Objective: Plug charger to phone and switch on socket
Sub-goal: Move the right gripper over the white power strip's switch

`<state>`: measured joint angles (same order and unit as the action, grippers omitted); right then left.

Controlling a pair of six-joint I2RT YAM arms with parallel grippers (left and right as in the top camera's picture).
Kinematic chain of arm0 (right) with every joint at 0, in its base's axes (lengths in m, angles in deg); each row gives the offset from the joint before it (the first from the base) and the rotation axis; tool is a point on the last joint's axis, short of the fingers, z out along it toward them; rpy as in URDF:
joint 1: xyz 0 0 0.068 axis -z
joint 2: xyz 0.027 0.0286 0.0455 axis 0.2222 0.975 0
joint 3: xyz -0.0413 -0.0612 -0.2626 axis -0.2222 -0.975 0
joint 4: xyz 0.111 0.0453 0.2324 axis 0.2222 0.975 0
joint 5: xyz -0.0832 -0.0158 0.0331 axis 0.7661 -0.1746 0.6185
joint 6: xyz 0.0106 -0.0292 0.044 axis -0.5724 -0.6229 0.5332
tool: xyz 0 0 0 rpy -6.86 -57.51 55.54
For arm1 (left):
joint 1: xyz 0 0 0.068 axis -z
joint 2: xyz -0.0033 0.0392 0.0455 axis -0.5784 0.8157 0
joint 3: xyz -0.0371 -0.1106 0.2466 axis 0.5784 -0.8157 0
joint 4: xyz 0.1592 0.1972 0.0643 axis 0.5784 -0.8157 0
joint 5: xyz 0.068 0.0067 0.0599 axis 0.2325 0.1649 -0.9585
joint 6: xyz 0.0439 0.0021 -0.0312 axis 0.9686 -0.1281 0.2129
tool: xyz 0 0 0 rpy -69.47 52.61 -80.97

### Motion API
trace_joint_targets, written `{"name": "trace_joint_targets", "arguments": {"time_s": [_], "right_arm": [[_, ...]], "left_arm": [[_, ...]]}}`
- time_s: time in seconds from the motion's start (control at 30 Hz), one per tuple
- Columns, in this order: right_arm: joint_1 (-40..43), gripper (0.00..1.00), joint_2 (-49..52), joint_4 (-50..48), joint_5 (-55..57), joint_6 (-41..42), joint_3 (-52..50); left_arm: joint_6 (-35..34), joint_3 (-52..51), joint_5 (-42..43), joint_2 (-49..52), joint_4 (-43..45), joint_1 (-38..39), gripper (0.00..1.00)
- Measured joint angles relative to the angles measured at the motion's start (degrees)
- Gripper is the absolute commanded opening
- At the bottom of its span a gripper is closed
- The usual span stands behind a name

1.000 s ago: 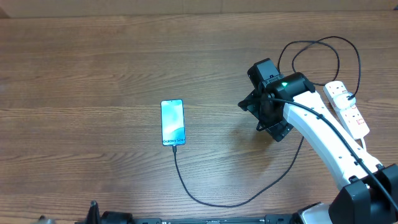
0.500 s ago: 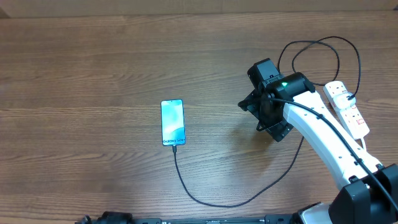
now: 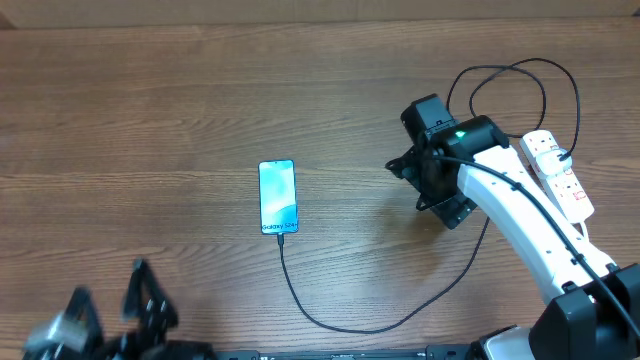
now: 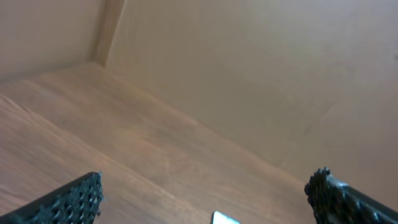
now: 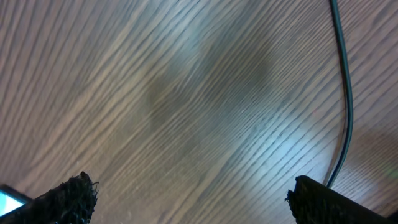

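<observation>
Black charger (image 5: 348, 93) cable already meets the end of the phone (image 3: 278, 195), which lies flat well out past one finger of the right gripper (image 5: 193, 190) — fingers spread wide, holding nothing — so the plugging-in looks done. A loop of cable passes just beside the other finger, and the socket (image 3: 560, 175) sits close behind that wrist, its switch likely the step left. Blurred, the left gripper (image 4: 205, 190) is also wide open, far from everything.
</observation>
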<state>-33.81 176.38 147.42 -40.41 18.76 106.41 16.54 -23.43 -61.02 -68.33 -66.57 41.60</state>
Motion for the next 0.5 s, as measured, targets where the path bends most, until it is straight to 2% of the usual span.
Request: {"name": "trace_joint_targets", "arguments": {"time_s": [0.27,0.5], "right_arm": [[12.2,1.00,0.0,3.7,1.1,0.3,-0.1],[22.3,1.00,0.0,0.1,1.5,-5.5,-0.1]], "left_arm": [[-6.1,-19.8,0.0,0.1,13.6,0.0,1.00],[-7.5,-26.7,-0.2,0.0,17.2,0.0,1.00]]}}
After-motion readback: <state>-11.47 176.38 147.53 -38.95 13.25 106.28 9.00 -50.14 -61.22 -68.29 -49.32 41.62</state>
